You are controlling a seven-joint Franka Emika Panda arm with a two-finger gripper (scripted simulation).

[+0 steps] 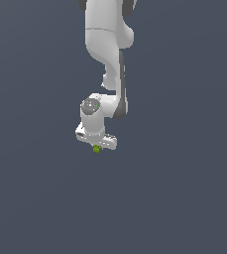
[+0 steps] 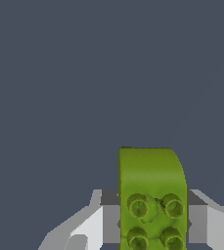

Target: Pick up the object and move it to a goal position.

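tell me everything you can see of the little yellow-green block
The yellow-green block is a small, plastic-looking, brick-like piece with four round studs on one face and one rounded corner. In the wrist view it sits between the two fingers of the hand, which press it from either side. In the exterior view it shows only as a tiny green speck just under the white hand, far smaller than it. Whether it rests on the dark grey surface cannot be told.

Glossy white arm (image 1: 102, 39) with dark grey joints.
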